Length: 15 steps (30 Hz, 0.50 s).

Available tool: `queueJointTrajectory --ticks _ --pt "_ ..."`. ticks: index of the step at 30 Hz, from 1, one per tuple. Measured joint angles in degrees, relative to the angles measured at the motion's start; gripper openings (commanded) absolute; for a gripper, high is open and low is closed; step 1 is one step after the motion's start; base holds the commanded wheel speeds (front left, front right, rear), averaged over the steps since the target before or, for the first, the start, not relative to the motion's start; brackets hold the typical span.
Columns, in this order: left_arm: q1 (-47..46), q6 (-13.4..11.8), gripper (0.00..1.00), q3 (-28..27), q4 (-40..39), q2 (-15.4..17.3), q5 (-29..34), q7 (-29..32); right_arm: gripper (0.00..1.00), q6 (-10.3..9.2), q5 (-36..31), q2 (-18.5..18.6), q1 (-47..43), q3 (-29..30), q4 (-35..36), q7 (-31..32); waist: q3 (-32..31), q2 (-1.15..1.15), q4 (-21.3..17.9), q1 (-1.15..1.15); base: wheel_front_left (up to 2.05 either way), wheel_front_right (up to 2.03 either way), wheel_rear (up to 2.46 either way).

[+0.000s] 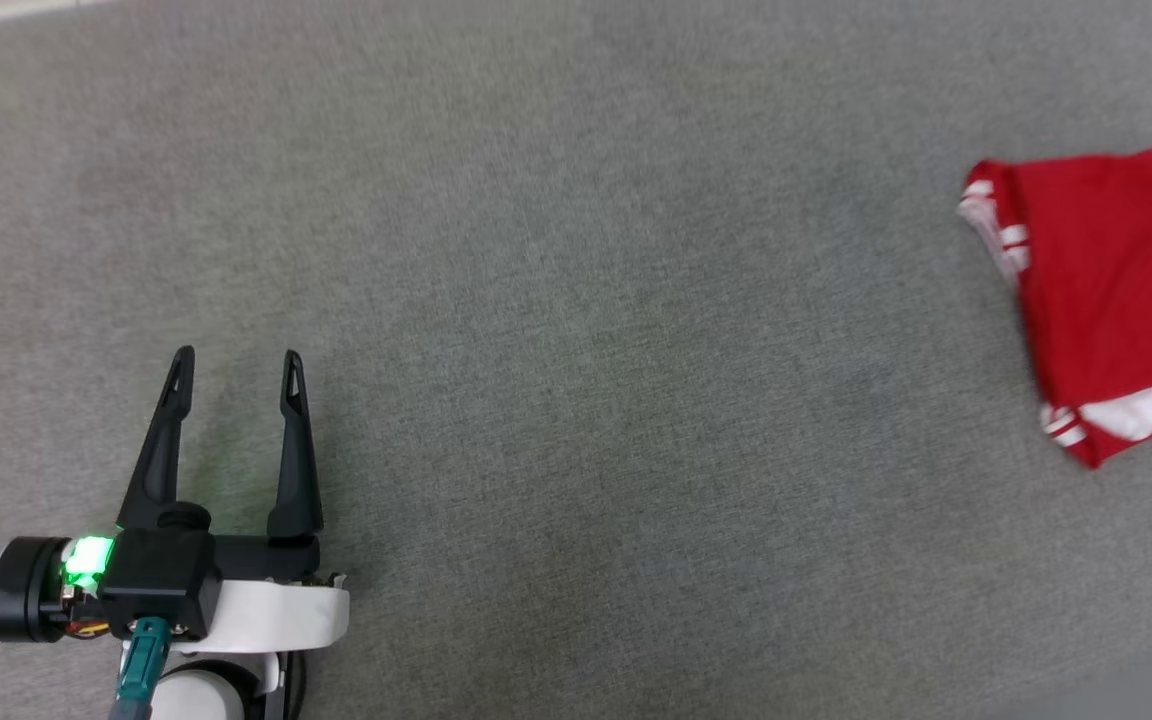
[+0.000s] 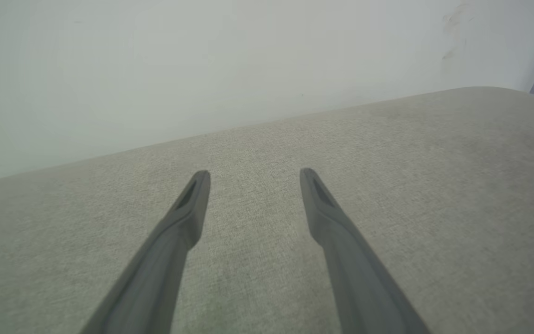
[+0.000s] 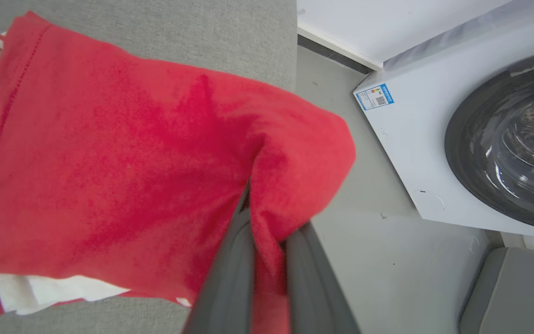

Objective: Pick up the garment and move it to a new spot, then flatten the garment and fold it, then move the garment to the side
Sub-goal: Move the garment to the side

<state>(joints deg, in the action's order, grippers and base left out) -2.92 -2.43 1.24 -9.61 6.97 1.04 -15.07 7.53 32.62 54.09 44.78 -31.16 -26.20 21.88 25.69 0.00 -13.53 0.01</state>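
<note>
While the red jersey lies folded at the far right of the grey fabric-covered worktop, a bunched ridge of its red cloth is clenched between the jaws of the right gripper. The left gripper is held over bare fabric at the lower left, well apart from it, jaws spread wide and nothing between them. The step in hand is judged to be the move to the side. Since only one pinch of cloth is held, the folded layers are likely to be pulled apart if the cloth is lifted high, so a low, slow carry or slide is advised. In the right wrist view the gripped part is seen against the worktop's edge, with the floor and a white washing machine beyond. The red jersey should therefore be set down well onto the fabric, and the jaws released only once it rests flat.
</note>
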Motion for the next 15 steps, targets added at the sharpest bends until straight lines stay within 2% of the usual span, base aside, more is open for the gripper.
queueJointTrajectory --ticks 7,11,12,13,14,15 --pt "-1.17 -0.19 1.0 0.0 -1.76 1.45 0.07 0.0 0.0 0.0 -3.71 -3.27 3.74 4.88 -10.51 -3.93 5.37 0.0 -0.08 0.0 0.0 0.0 0.0" --pt "-1.4 -0.62 1.0 0.26 -1.64 1.53 -0.21 0.0 0.0 0.0 -6.71 -6.42 4.65 6.39 -15.7 -6.31 5.86 0.0 0.49 0.0 0.0 0.0 0.0" --pt "-1.4 -0.77 1.0 0.29 -1.56 1.52 -0.24 0.0 0.25 0.0 -7.32 -7.35 4.88 6.99 -16.92 -6.87 5.53 0.0 0.56 0.0 0.0 0.0 0.0" --pt "-1.39 -0.93 1.0 0.33 -1.41 1.44 -0.34 0.0 0.81 0.0 -8.21 -8.09 5.17 7.19 -17.93 -7.33 5.07 0.0 0.62 0.0 0.0 0.0 0.0" --pt "-1.35 -1.11 1.0 0.4 -1.22 1.34 -0.49 0.0 1.0 0.0 -9.09 -8.57 5.42 7.37 -18.82 -7.53 4.55 0.0 0.69 0.0 0.0 0.0 0.0" --pt "-1.16 -1.13 1.0 0.51 -1.0 1.23 -0.68 0.0 1.0 0.0 -10.16 -8.84 5.54 7.67 -19.51 -8.1 3.94 0.0 0.77 0.0 0.0 0.0 0.0"
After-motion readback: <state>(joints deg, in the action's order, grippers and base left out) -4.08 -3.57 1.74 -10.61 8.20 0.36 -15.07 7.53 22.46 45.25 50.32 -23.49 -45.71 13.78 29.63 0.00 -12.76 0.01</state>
